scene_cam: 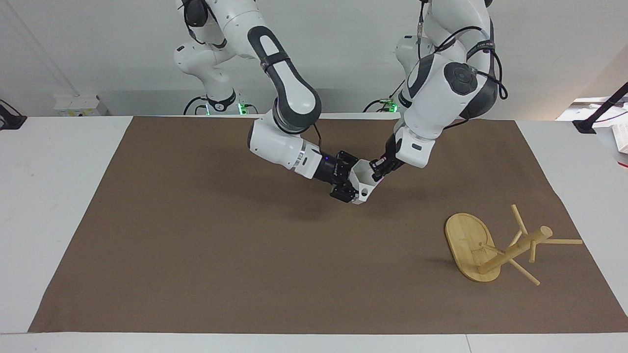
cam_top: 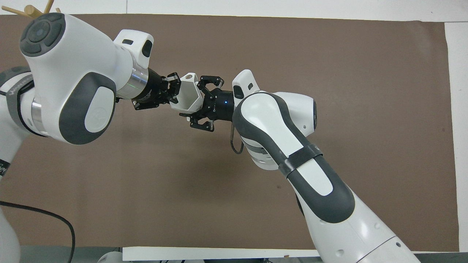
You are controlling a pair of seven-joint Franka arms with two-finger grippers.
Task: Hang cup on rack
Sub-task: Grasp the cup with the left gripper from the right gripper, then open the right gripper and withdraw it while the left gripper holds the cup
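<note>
Across the white desk (scene_cam: 59,206) lay a large brown mat (scene_cam: 245,255) that took up most of its surface. Over the middle of that mat, toward the robots' edge of it, the two arms met in the air. Coming in from its own base, the right arm reached out low and nearly level, and the right tool (scene_cam: 349,184) was closed around the tapered base end of the cup (scene_cam: 363,182), its dark fingers (cam_top: 204,78) bracketing the white facets in the overhead view. From above, the left arm bent steeply down, and the left tool (scene_cam: 377,169) pressed in at the cup's open mouth, its fingers (cam_top: 173,83) at the rim; whether they were clamped on the rim or only set against it I could not tell. Held off the mat between the two tools, the cup lay tilted on its side, with its small pierced handle (cam_top: 189,77) turned away from the robots. Well apart from all this, the rack (scene_cam: 495,247) stood on the mat toward the left arm's end of the desk and farther from the robots than the cup, with its oval base (scene_cam: 466,240) flat on the mat. Thin pegs (scene_cam: 564,241) angled off its round post.
</note>
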